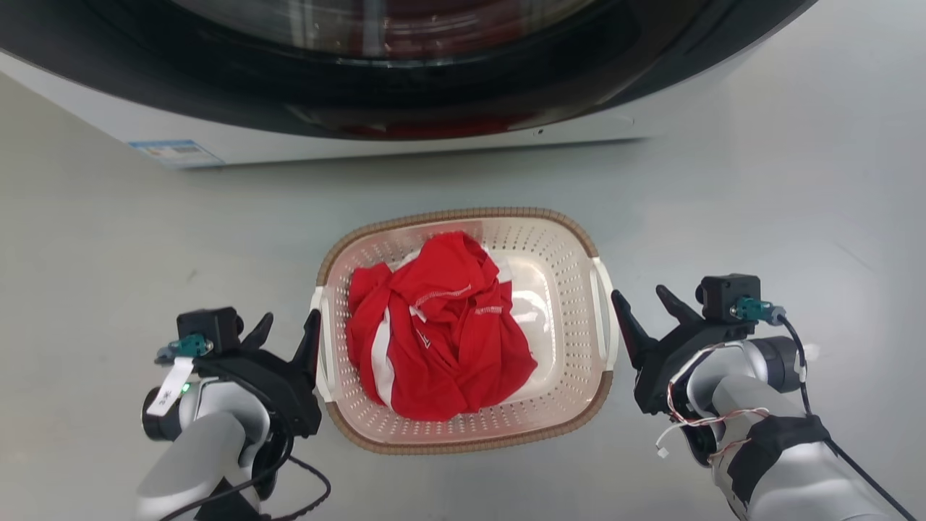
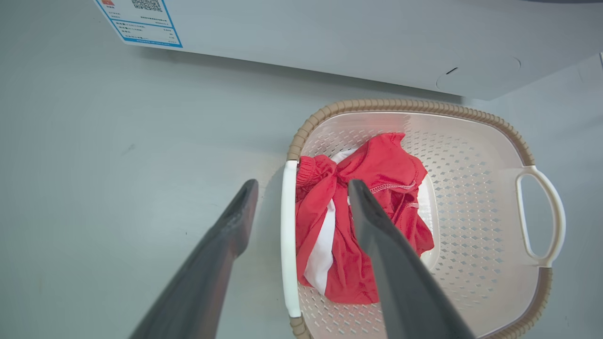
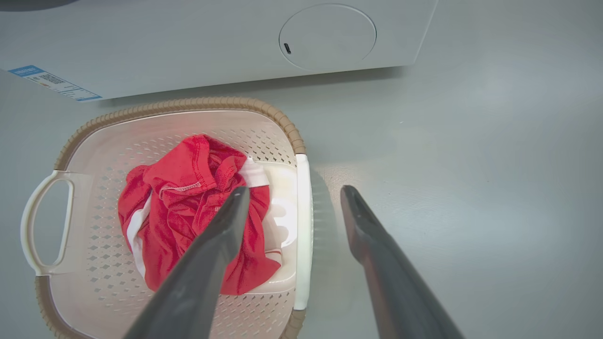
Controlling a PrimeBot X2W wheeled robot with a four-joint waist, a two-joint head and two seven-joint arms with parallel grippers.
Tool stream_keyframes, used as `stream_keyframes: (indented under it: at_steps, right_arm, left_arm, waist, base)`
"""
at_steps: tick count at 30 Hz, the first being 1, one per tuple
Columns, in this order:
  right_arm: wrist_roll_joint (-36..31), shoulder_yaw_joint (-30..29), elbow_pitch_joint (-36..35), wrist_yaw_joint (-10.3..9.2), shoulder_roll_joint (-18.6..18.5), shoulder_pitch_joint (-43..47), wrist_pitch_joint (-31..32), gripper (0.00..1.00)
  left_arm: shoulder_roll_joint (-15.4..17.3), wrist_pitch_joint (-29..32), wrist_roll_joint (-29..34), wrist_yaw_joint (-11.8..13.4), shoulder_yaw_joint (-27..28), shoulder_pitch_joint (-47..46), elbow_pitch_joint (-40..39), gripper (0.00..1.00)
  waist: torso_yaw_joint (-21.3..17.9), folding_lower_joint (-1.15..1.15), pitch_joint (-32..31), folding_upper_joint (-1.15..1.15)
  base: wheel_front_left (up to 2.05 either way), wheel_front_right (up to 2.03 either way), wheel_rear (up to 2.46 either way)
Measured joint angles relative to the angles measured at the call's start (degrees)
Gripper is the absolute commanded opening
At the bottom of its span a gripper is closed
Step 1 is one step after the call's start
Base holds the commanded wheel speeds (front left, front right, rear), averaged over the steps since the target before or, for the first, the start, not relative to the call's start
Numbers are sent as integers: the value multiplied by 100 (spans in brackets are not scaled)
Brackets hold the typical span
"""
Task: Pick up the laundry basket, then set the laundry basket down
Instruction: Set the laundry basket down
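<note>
laundry basket (image 1: 463,215) sits upright on the grey floor (image 1: 108,253) right in front of the washing machine (image 1: 376,141), approx centred btwn both arms in head view, brown rim facing up. inside it is a crumpled red garment (image 1: 441,325) w/ white stripes, piled toward the robot's left half; the right part of the basket bottom is bare. left gripper (image 1: 289,322) is at the basket's left side, fingers spread apart & holding nothing. its inner finger is right up against the left handle (image 1: 323,347); can't tell if it actually touches. in left wrist view the two dark fingers straddle that white handle bar, one over the floor outside and the other over the garment inside, w/ the bar in the gap btwn them. right gripper (image 1: 638,297) is at the right side, also spread wide & gripping nothing. its inner fingertip is just beside the right handle (image 1: 602,311), the other finger farther out over the floor. right wrist view is the same mirrored: bar btwn the fingers, one finger over the red cloth, the other over bare floor. can't tell if the fingers are level w/ the handles or above them. the machine's dark round door (image 1: 463,79) is at the top of head view, and a blue-edged label (image 1: 173,153) is on its lower front, robot's left. cables (image 1: 803,362) run along both pale forearms.
</note>
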Motion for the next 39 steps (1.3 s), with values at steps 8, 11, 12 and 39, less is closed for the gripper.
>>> stream_keyframes:
  at_steps: [8,11,12,39]
  right_arm:
    - [32,-48,-165,1,-20,344,-172,100]
    - [56,-86,-252,1,-58,510,-197,100]
    - [55,-88,-286,1,-74,563,-199,100]
    - [-222,-571,-2243,-475,-586,1967,-247,100]
  left_arm:
    - [45,-136,52,0,32,374,-143,100]
    - [52,-147,103,0,31,517,-248,100]
    - [55,-148,114,3,36,565,-300,100]
    - [586,-149,1087,1069,564,2365,-3103,100]
  waist:
    - [-27,0,-578,0]
    - [-33,0,-830,0]
    - [-34,0,-913,0]
    - [-24,0,-2695,0]
  base:
    - [0,0,0]
    - [0,0,0]
    - [0,0,0]
    - [0,0,0]
